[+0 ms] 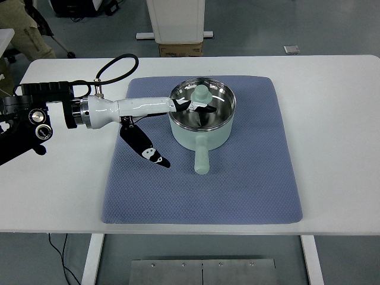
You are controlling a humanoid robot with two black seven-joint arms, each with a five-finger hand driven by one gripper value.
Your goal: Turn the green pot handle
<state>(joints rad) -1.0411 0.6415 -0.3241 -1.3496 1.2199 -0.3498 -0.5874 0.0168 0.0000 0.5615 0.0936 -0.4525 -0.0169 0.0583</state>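
Observation:
A pale green pot [205, 135] stands on a blue mat [237, 184], near the table's middle. It carries a glass lid with a green knob [201, 94]. Its short green handle [202, 159] points toward the table's near edge. My left hand [181, 107] reaches in from the left over the pot's rim. Its black fingers [198, 108] hover spread over the lid just below the knob, gripping nothing. The thumb [145, 151] hangs down over the mat, left of the pot and apart from the handle. The right arm is out of view.
The white table [338, 119] surrounds the mat on all sides. Beyond the far edge stand a cardboard box [180, 49] and a white pedestal [177, 18]. A person's trouser leg [21, 29] shows at the top left.

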